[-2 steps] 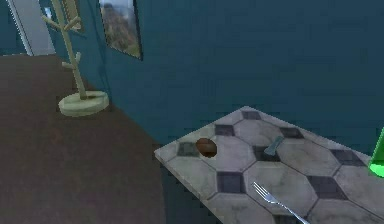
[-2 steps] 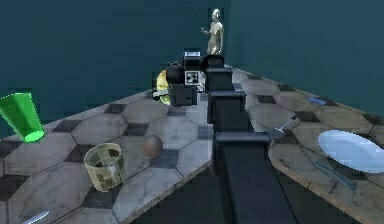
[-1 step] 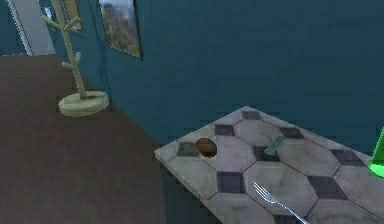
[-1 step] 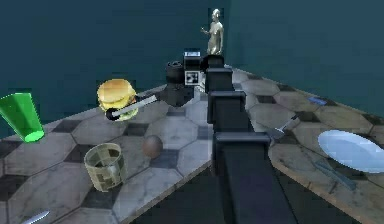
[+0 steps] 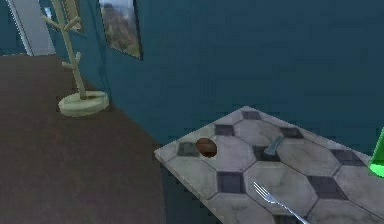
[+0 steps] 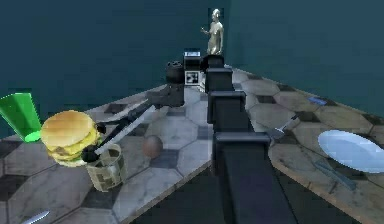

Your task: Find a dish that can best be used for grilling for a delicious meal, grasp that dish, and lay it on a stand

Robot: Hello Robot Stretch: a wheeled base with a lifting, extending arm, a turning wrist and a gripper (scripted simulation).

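Left of the arm the gripper point(image 6: 170, 92) is at the burger, just above the cup; cannot tell if it holds anything; placing not yet done

Arm side view: 1 burger point(image 6: 68, 135), 9 o'clock; 1 cup point(image 6: 105, 167), 8 o'clock; 1 pale plate point(image 6: 350, 150), 4 o'clock; 1 statue point(image 6: 213, 33), 12 o'clock. Forward view: 1 coat stand point(image 5: 78, 70), 10 o'clock; 1 wall picture point(image 5: 122, 25); 1 fork point(image 5: 268, 193).

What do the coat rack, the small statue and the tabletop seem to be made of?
Coat rack: probably pale wood, matt beige pegs. Statue: perhaps brass, yellowish sheen. Tabletop: likely stone tiles, mottled grey octagons with dark square insets.
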